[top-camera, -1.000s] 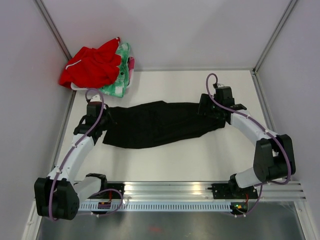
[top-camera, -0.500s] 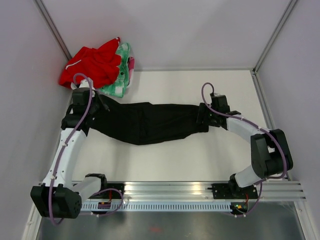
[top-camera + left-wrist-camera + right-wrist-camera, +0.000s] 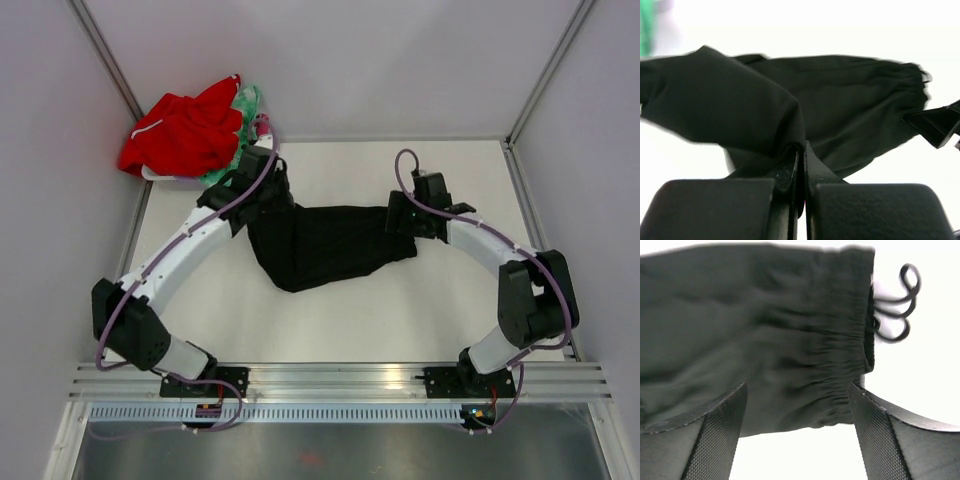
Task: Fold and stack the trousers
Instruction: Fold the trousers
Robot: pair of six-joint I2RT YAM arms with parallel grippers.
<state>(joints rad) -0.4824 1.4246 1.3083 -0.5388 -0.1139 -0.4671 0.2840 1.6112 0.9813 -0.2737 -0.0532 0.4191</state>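
The black trousers (image 3: pixel 335 245) lie bunched across the middle of the white table. My left gripper (image 3: pixel 268 196) is at their far left end, shut on a fold of the black fabric, which hangs over its closed fingertips in the left wrist view (image 3: pixel 801 150); the rest of the trousers (image 3: pixel 850 110) stretches away beyond it. At the waist end on the right, my right gripper (image 3: pixel 399 216) stands open. Its fingers hover near the elastic waistband (image 3: pixel 840 355) without pinching it (image 3: pixel 797 387). The drawstring (image 3: pixel 896 305) loops out on the table beside the waist.
A red garment with white trim (image 3: pixel 180 130) and a green-and-pink cloth (image 3: pixel 243 150) are piled in the far left corner, close behind my left gripper. Grey walls stand on both sides. A metal rail (image 3: pixel 340 380) runs along the near edge.
My left arm has swung from the left edge toward the far middle, dragging the trouser end rightward, so the cloth is shorter and more bunched. The right gripper has shifted slightly left.
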